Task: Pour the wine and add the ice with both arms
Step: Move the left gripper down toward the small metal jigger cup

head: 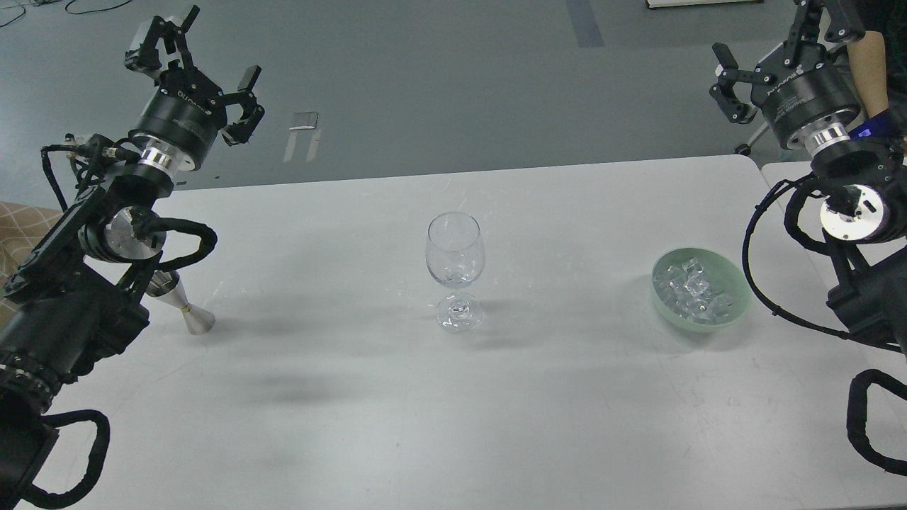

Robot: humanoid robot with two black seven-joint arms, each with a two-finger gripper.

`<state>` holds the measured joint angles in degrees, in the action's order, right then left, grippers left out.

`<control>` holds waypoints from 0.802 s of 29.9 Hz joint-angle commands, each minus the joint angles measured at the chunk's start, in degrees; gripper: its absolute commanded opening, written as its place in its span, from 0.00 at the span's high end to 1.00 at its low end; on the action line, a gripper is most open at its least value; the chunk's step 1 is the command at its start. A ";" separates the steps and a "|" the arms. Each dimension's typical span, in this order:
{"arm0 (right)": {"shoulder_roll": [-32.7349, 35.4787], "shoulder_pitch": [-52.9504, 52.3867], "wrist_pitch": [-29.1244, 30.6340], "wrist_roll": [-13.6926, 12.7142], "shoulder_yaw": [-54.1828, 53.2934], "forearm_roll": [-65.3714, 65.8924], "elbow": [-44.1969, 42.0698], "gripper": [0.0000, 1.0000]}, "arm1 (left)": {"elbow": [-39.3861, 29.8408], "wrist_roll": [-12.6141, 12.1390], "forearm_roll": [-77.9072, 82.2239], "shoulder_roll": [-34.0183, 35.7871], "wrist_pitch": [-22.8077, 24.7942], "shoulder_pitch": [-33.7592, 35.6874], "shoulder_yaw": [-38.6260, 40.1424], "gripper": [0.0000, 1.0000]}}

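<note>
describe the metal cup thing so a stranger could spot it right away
Start at the white table and go to its left edge, under the left arm. There a small silver jigger lies tipped on its side, partly hidden by the arm. It is the only metal item; the glass and bowl sit further right.

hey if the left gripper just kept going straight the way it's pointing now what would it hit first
Probably nothing on the table. The left gripper is raised and points up and away, toward the grey floor beyond the table's far edge. That way looks free here, though depth is hard to judge.
</note>
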<state>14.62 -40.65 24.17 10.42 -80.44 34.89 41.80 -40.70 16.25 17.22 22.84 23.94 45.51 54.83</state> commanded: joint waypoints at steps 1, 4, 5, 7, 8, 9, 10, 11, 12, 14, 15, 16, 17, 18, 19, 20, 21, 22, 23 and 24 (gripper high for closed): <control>-0.29 0.14 0.09 -0.05 0.02 0.00 -0.14 0.00 | -0.08 0.01 0.00 -0.07 0.31 -0.16 -0.07 0.02; -0.64 0.14 0.18 0.04 0.02 0.09 -0.05 0.00 | -0.34 0.54 -0.08 -0.07 0.23 -0.24 0.36 0.02; -0.64 0.14 0.18 0.13 0.02 0.00 -0.05 0.00 | -0.43 0.54 -0.08 -0.16 0.14 -0.24 0.37 0.02; -0.64 0.22 0.18 0.22 0.02 0.00 -0.05 0.00 | -0.69 0.45 -0.08 -0.16 0.14 -0.24 0.37 0.00; -0.64 0.31 0.18 0.22 0.02 0.09 0.04 0.00 | -0.87 0.45 -0.08 -0.16 0.14 -0.24 0.37 0.00; -0.64 0.49 0.18 0.39 0.02 0.00 0.12 0.00 | -0.87 0.45 -0.08 -0.33 -0.04 -0.24 0.37 0.00; -0.73 0.66 0.09 0.48 0.02 0.00 0.13 0.00 | -0.87 0.45 -0.08 -0.42 -0.21 -0.24 0.37 0.00; -0.73 0.66 0.09 0.48 0.02 0.00 0.13 0.00 | -0.96 0.45 -0.08 -0.42 -0.13 -0.24 0.37 0.00; -0.73 0.75 0.09 0.48 0.02 0.00 0.13 0.00 | -0.96 0.45 -0.08 -0.51 -0.30 -0.24 0.28 0.00; -0.73 0.84 0.09 0.48 0.02 0.09 0.13 0.00 | -1.05 0.36 -0.08 -0.86 -0.48 -0.24 0.37 0.00; -0.82 0.93 0.09 0.48 0.02 0.00 0.21 0.00 | -1.05 0.10 -0.17 -0.95 -0.65 -0.24 0.37 0.00; -0.90 0.93 0.09 0.48 0.02 0.00 0.21 0.00 | -1.05 0.01 -0.17 -1.04 -0.65 -0.24 0.28 0.00; -0.90 0.93 0.09 0.48 0.02 0.00 0.30 0.00 | -1.05 0.01 -0.09 -1.04 -0.57 -0.24 0.37 0.00; -0.90 0.93 0.09 0.48 0.02 0.00 0.21 0.00 | -1.05 0.01 -0.08 -1.21 -0.65 -0.24 0.37 0.00; -0.90 0.93 0.09 0.48 0.02 0.00 0.21 0.00 | -1.05 0.01 -0.17 -1.21 -0.65 -0.24 0.37 0.00; -0.90 0.93 0.09 0.48 0.02 0.00 0.21 0.00 | -1.05 0.01 -0.17 -1.21 -0.57 -0.24 0.37 0.00; -0.90 0.93 0.09 0.39 0.02 0.00 0.21 0.00 | -1.05 0.01 -0.17 -1.30 -0.56 -0.24 0.54 0.00; -0.90 0.93 0.09 0.48 0.02 0.00 0.21 0.00 | -1.05 0.27 -0.17 -1.30 -0.39 -0.24 0.54 0.01; -0.90 0.93 0.09 0.48 0.02 0.00 0.21 0.00 | -1.05 0.54 -0.17 -1.30 0.22 -0.24 0.63 0.01; -0.99 0.93 0.09 0.48 0.02 0.00 0.13 0.00 | -1.05 0.54 -0.17 -1.30 0.14 -0.33 0.63 0.01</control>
<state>13.71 -39.73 24.26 10.90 -80.42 34.90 42.05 -41.75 16.33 17.07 21.57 23.51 45.26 55.28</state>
